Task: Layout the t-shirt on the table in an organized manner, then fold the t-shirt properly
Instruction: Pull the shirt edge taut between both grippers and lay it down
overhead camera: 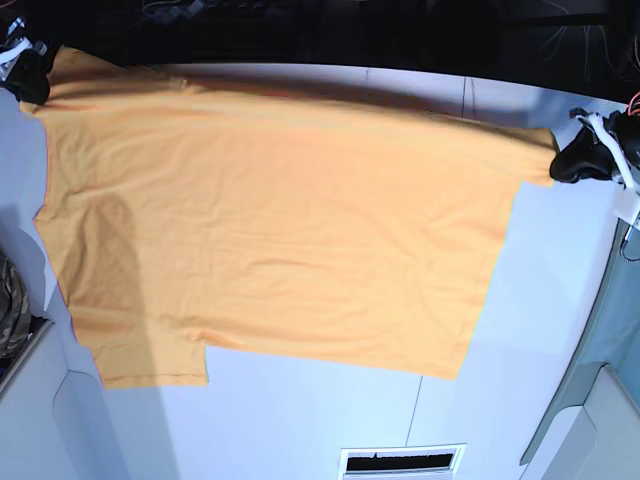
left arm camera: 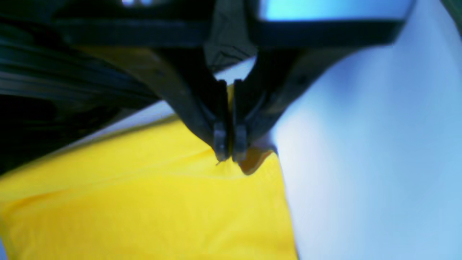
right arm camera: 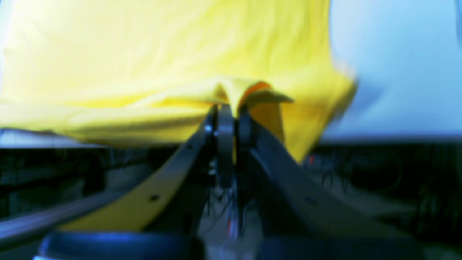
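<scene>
One t-shirt (overhead camera: 270, 230) lies on one table (overhead camera: 300, 420); two grippers, left gripper (overhead camera: 562, 160) and right gripper (overhead camera: 30, 75), are in view.

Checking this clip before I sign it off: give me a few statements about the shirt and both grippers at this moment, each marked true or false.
1. The left gripper is shut on the t-shirt. True.
2. The right gripper hangs open above the table. False: it is shut, pinching a fold of shirt edge.
3. The shirt is bunched in a heap. False: it is spread out wide, held at two far corners.
4. The side facing up shows no lettering. True.
5. The shirt is already folded in half. False: one sleeve shows at the near side, no fold made.
</scene>
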You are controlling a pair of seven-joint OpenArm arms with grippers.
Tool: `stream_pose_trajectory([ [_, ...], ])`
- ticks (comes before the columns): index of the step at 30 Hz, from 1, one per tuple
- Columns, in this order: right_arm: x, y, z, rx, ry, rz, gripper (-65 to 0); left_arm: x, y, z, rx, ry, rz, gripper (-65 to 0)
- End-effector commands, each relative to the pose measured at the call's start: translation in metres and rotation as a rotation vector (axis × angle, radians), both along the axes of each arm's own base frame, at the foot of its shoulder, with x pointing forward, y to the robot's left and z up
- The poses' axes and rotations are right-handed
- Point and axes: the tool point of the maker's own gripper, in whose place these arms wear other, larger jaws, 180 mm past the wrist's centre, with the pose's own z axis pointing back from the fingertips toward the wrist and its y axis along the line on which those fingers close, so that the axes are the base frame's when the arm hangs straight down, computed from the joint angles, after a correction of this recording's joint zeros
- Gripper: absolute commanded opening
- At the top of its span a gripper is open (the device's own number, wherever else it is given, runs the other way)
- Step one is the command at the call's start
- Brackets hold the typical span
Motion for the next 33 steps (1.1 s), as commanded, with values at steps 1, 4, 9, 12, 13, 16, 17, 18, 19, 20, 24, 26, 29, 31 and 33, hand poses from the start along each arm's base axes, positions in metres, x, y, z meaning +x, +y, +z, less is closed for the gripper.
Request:
stream_pose_trajectory([
  [1,0.015,-0.007,0.013,-0.032,-0.055,0.002,-65.0,0.011,0.002,0.009,0.013,-0.047,-0.012,-65.0],
  [4,0.040,-0.014,0.022,-0.064,-0.125,-0.010,-65.0,0.024,-0.001,-0.001,0.037,-0.070,-0.014,-65.0],
  [9,0.071,-0.021,0.017,-0.059,-0.161,-0.032,-65.0,0.050,-0.001,-0.024,0.024,-0.073,0.024,-65.0],
  [12,0.077,-0.015,-0.004,-0.017,-0.119,-0.022,-65.0,0.063,-0.003,-0.031,-0.003,-0.065,0.034,-65.0],
  [13,0.078,-0.012,-0.012,-0.002,-0.101,-0.020,-65.0,0.065,-0.005,-0.034,-0.010,-0.059,0.034,-65.0],
  [16,0.073,-0.006,-0.035,0.019,-0.065,-0.023,-65.0,0.065,-0.009,-0.048,0.008,-0.027,0.021,-65.0],
  [17,0.070,-0.005,-0.042,0.021,-0.046,-0.027,-65.0,0.064,-0.011,-0.053,0.016,-0.021,0.016,-65.0],
  [18,0.067,-0.004,-0.048,0.028,-0.030,-0.033,-65.0,0.063,-0.012,-0.057,0.022,-0.014,0.013,-63.5],
  [19,0.064,-0.002,-0.053,0.039,-0.019,-0.041,-65.0,0.061,-0.013,-0.061,0.022,-0.008,0.011,-59.8],
  [20,0.060,-0.001,-0.057,0.049,-0.006,-0.049,-65.0,0.059,-0.014,-0.065,0.020,-0.001,0.011,-55.9],
  [24,0.053,0.001,-0.065,0.065,0.016,-0.064,-42.3,0.056,-0.012,-0.070,0.013,0.007,0.023,-43.4],
  [26,0.052,0.001,-0.064,0.070,0.019,-0.066,-37.6,0.055,-0.012,-0.070,0.006,0.017,0.023,-40.2],
  [29,0.054,-0.005,-0.052,0.062,0.002,-0.074,-37.6,0.057,-0.010,-0.061,-0.043,0.020,0.048,-40.0],
  [31,0.056,-0.016,-0.040,0.050,-0.026,-0.100,-37.6,0.058,-0.006,-0.053,-0.088,0.016,0.080,-40.0],
  [33,0.055,-0.032,-0.030,0.031,-0.053,-0.143,-37.5,0.059,0.001,-0.045,-0.121,0.014,0.113,-39.4],
])
